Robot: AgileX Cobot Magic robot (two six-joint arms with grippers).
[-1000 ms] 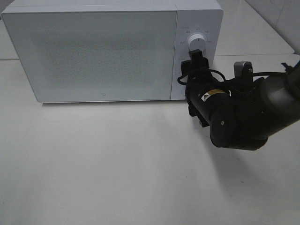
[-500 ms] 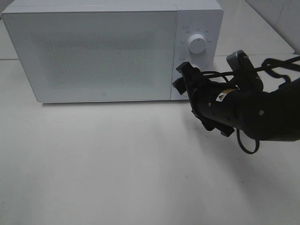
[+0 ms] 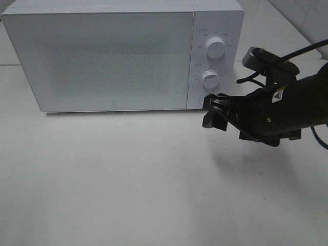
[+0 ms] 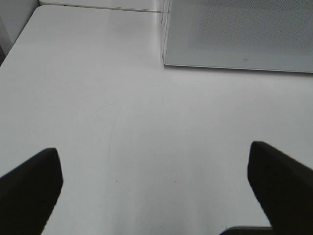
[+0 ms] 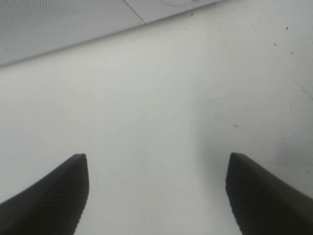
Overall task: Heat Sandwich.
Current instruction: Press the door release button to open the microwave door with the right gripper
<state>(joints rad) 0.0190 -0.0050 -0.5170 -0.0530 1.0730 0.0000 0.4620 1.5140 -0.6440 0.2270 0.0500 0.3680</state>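
At the right of the high view, the right arm reaches level leftward, the right claw just below the shut microwave's lower knob. In the left wrist view, the left claw gapes wide over the table, empty. In the right wrist view, the right claw stands open, holding nothing. Where the sandwich is cannot be told.

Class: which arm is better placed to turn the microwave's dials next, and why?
Right, probably. The right gripper hangs open close to the lower dial; the left gripper sits back, facing the door's far corner.
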